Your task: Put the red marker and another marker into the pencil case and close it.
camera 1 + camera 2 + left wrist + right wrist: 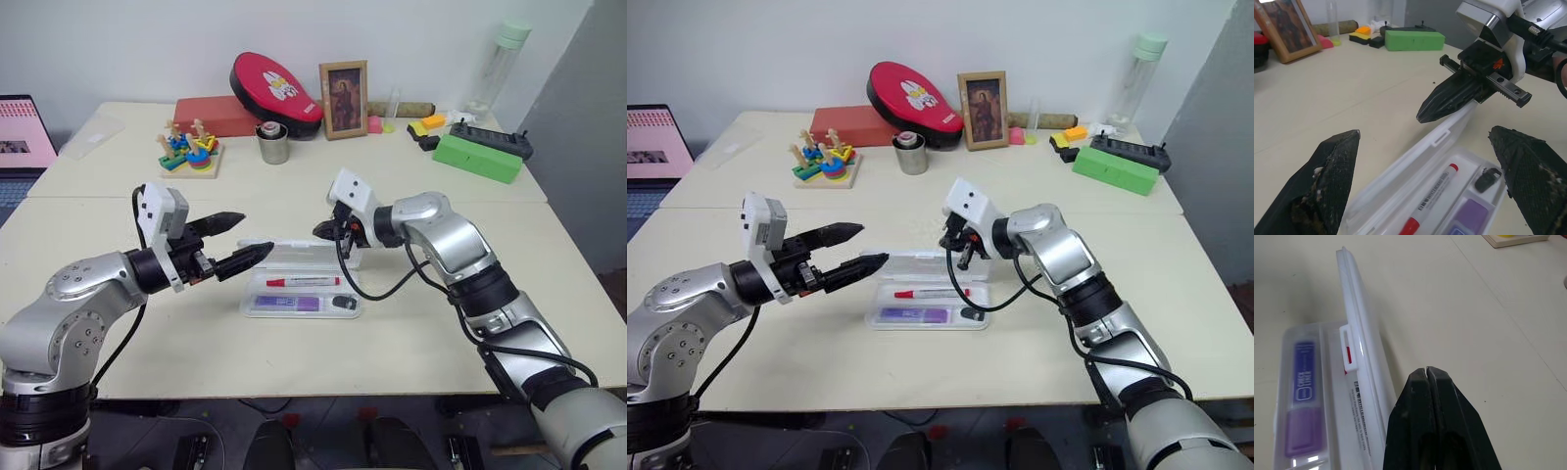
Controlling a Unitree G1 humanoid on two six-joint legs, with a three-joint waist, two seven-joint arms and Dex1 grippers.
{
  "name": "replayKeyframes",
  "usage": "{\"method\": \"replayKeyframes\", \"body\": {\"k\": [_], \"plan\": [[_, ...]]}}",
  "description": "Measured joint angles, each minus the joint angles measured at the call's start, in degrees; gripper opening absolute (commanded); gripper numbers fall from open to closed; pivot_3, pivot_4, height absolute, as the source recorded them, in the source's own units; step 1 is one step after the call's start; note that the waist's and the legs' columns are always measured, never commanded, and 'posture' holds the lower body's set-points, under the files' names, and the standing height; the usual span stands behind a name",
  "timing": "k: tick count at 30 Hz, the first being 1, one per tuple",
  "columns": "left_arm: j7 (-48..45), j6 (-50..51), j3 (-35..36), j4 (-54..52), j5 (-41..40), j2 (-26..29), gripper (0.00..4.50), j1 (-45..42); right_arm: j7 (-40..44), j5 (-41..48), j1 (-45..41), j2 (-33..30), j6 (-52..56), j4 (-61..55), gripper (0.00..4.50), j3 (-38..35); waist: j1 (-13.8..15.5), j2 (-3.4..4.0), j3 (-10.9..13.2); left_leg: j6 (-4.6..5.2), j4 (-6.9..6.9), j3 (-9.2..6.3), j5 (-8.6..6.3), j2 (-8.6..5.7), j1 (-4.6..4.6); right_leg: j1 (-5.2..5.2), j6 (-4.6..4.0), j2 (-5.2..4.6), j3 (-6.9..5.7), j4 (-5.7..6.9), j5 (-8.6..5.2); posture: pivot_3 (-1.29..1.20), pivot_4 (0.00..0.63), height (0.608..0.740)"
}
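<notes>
A: Status of the left tool [238,241]?

B: Fingers spread wide, nothing between them. In the left eye view it sits left of centre, pointing toward the picture's right, with its lower fingertip just over the left end of the pencil case [301,293]. No contact can be confirmed.

A: And the case itself?

B: At centre frame, lying flat on the desk [411,323], lid raised along the far edge and standing roughly upright. The tray is divided into lengthwise compartments. The red marker [303,282] lies in the far compartment, parallel to the long side. The purple marker [287,304] lies in the near compartment; a small dark grey block [343,304] sits at that compartment's right end.

A: Right tool?

B: The right tool [326,232] is just right of centre, fingers pressed fully together, holding nothing. Its tip is at the top edge of the raised lid, behind it; in the right wrist view the joined fingers [1430,396] sit just beside the lid's outer face. Whether they touch cannot be told.
</notes>
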Motion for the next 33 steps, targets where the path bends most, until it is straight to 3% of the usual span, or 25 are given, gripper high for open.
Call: {"method": "replayKeyframes", "body": {"k": [7,22,28,32,33], "plan": [[-3.03,0.23,0.01,-1.61,0.21,3.32,4.50,4.79,2.31,0.02,6.42,-1.74,1.40,-5.48,0.02,5.47,0.00,0.02,0.02,0.00,0.00,0.00,0.00,0.01,-0.01,-0.04,0.01,0.01,0.01,-0.02,-0.01,0.00,0.150,0.740],[-2.71,-0.49,-0.78,-1.63,0.74,3.41,4.50,4.11,1.90,-3.75,8.29,-2.28,-1.69,-5.46,0.02,9.84,0.06,-0.08,-0.06,0.00,0.02,0.01,0.00,0.01,0.03,0.01,0.01,0.01,0.01,-0.04,-0.01,0.00,0.150,0.740],[1.41,-0.88,-1.34,0.92,2.83,0.43,4.50,1.59,1.30,-0.72,9.83,-1.34,-0.23,-5.48,0.02,5.47,0.19,-0.07,-0.04,0.00,0.03,0.00,0.00,0.01,0.00,0.02,0.01,0.01,0.00,-0.03,-0.01,0.00,0.150,0.740],[6.84,-2.73,-1.25,7.57,6.48,-2.03,4.50,-1.40,-1.35,3.28,10.50,-1.24,-0.21,-5.95,0.02,-3.26,0.21,-0.09,-0.04,0.00,0.05,0.00,0.00,0.00,-0.01,0.02,0.01,0.00,0.00,-0.04,0.00,0.00,0.150,0.740],[7.94,-4.02,-1.12,9.41,7.73,-2.60,4.50,-2.27,-2.62,4.72,10.52,-1.00,-0.20,-6.14,0.19,-6.63,0.21,-0.08,-0.04,0.00,0.04,0.00,0.00,-0.01,-0.01,0.02,0.01,0.00,0.00,-0.05,0.00,0.00,0.150,0.740]]}}
